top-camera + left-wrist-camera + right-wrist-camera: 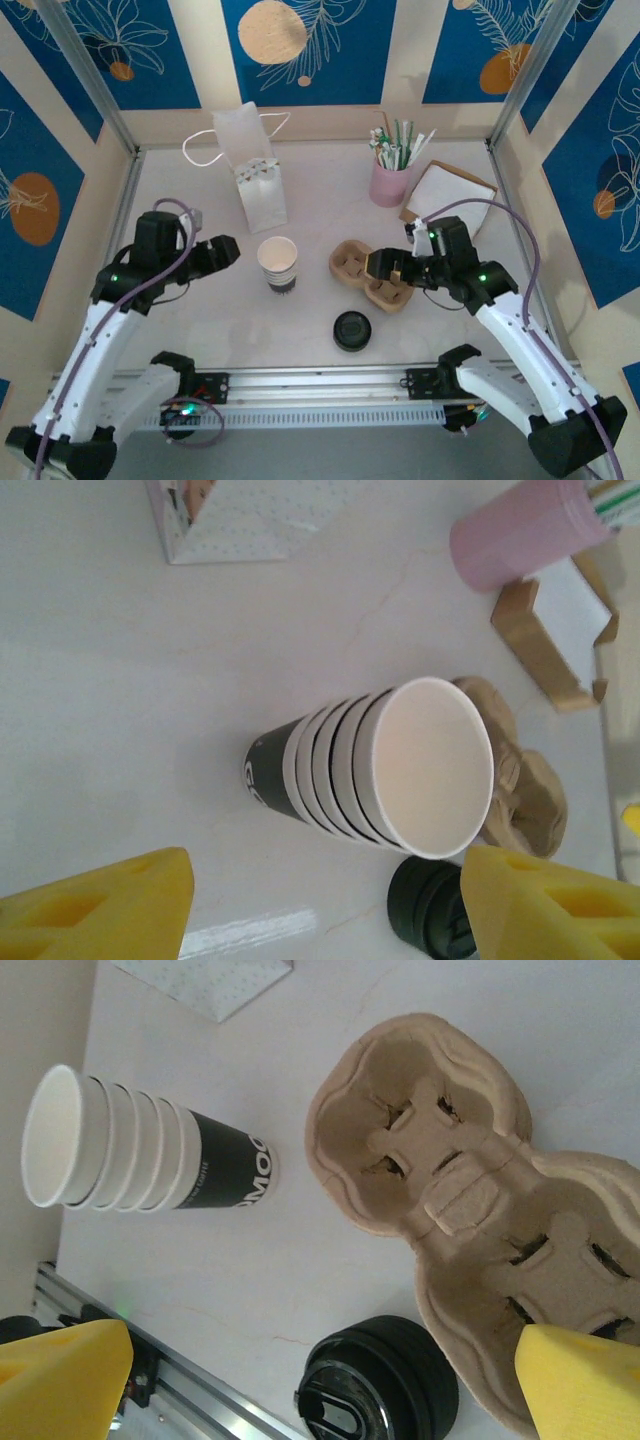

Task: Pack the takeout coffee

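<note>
The coffee cup (278, 262) stands upright near the middle of the table (180, 330), mouth open. The wrist views show several white rims nested one inside another above its black base. The left claw (228, 250) sits just left of the cup and points at it, its yellow fingers (100, 905) spread wide with nothing between them; it is apart from the cup.

Right of the cup lies a brown cardboard cup carrier (345, 262) with two wells, both vacant. The right claw (382, 266) is over the carrier's right part, also spread wide and holding nothing. One of its fingers (585, 1380) is over the nearer well; I cannot tell whether it touches.

A flat black lid (352, 329) lies near the carrier, on the near side, apart from the cup. Farther back a white paper bag (258, 185) with handles stands behind the cup. A pink cup of straws (390, 182) stands far right, beside a brown tray of white napkins (452, 190).
</note>
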Robot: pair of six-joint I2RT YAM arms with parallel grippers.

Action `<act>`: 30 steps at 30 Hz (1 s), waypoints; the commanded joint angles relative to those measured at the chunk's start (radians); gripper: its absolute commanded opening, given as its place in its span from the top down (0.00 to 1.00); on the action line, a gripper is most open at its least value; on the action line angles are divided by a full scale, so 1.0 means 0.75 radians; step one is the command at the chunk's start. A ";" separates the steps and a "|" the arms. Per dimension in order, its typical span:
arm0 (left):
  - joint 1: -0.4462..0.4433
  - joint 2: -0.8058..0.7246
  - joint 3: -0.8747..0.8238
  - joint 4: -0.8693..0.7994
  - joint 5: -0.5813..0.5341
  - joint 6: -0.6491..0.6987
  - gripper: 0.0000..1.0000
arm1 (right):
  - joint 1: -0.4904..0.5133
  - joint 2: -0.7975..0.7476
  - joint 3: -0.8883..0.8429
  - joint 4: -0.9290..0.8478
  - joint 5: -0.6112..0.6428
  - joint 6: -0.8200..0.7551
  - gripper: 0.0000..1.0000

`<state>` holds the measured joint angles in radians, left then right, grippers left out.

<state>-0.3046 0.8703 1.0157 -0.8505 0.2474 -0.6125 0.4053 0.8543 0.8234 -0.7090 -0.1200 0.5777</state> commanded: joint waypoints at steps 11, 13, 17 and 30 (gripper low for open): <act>-0.348 0.422 0.453 -0.416 -0.414 0.204 0.52 | 0.102 0.038 0.015 -0.060 0.164 0.005 0.01; -0.362 0.483 0.473 -0.413 -0.385 0.207 0.59 | 0.102 0.039 0.005 -0.053 0.166 0.005 0.01; -0.363 0.581 0.491 -0.370 -0.322 0.203 0.68 | 0.103 0.037 -0.014 -0.047 0.166 0.004 0.01; -0.363 0.815 0.585 -0.380 -0.225 0.251 0.85 | 0.102 -0.026 -0.078 -0.030 0.174 0.028 0.01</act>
<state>-0.5678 1.4776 1.4143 -1.1007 0.0555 -0.4442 0.4759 0.8543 0.7792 -0.7269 0.0013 0.5858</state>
